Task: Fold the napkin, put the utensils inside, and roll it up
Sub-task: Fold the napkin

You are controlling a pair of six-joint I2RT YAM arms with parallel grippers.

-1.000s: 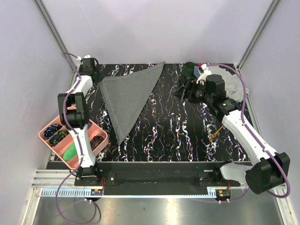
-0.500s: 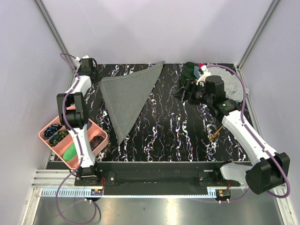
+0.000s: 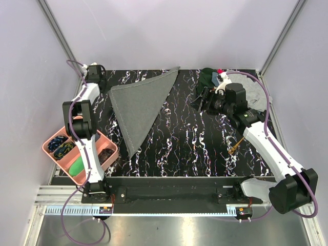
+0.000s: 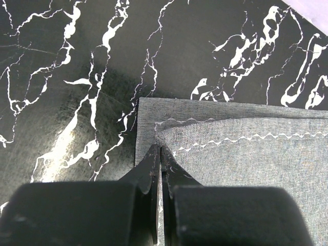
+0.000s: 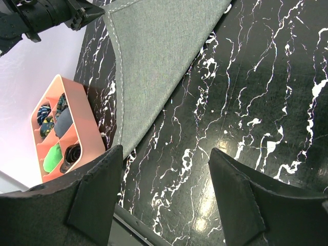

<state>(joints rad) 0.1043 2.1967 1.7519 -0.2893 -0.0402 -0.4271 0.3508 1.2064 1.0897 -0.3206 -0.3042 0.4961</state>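
Black marbled worktop (image 3: 179,148) carries the grey napkin (image 3: 138,105), folded into a triangle at its far left. My left end effector (image 4: 160,151) is pressed together at the napkin's corner. My right end effector (image 5: 166,156) hangs with its fingers apart, right of the napkin. Gold utensils (image 3: 236,145) lie farther right.

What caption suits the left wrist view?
Left end effector, shut, at the corner of the folded mid-grey fabric napkin on the black marbled table.

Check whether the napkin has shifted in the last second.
No. The napkin lies as the same folded triangle, far tip at the table's back edge, near tip beside the pink tray, just as before.
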